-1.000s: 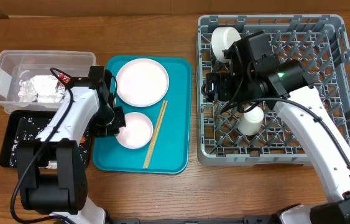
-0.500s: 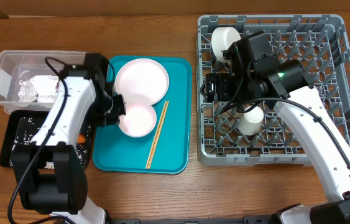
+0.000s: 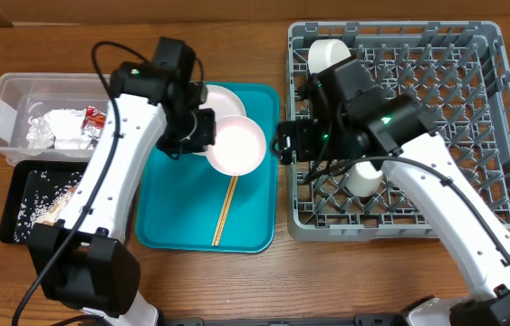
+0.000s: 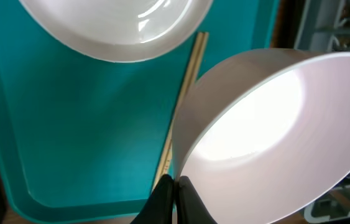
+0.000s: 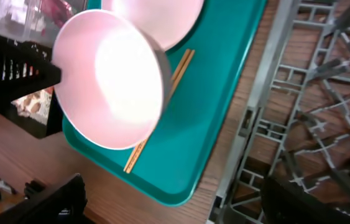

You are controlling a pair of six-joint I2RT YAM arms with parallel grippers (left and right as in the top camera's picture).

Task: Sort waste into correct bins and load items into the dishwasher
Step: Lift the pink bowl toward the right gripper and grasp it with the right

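Left fingers (image 4: 157, 202) pinch bowl (image 4: 268, 137), about level (mouth up)

ovhd: top-down, far | L/R wrists: close, angled down | shared: bowl (image 3: 236, 145)

Readable text: none in any view.
Wrapper (image 3: 94, 118): red and white print, too small to read.
Tub (image 3: 55, 80) sticker (image 3: 5, 119): white, nothing legible.
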